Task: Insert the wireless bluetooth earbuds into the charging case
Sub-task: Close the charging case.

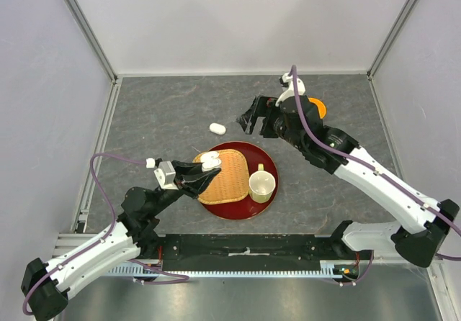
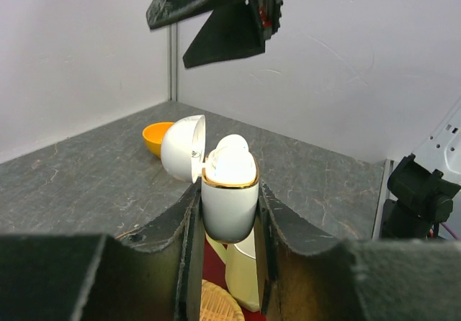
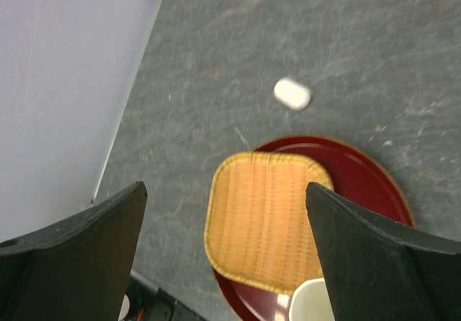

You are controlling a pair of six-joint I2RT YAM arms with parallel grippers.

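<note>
**Earbuds up in the held case; right tool is free**

White earbuds (image 2: pixel 232 157) show in the mouth of the charging case (image 2: pixel 230 209). It stands upright with its lid swung open, clenched in my left tool (image 2: pixel 227 191) above the wicker mat (image 1: pixel 229 181). My right tool (image 3: pixel 223 213) hangs released and empty beyond the red tray (image 1: pixel 268 155), nearer the closed case (image 1: pixel 217 128) on the desk (image 1: pixel 158 112).

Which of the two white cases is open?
The case held in the left gripper: its lid is flipped back. The other case, lying on the table, looks closed.
</note>
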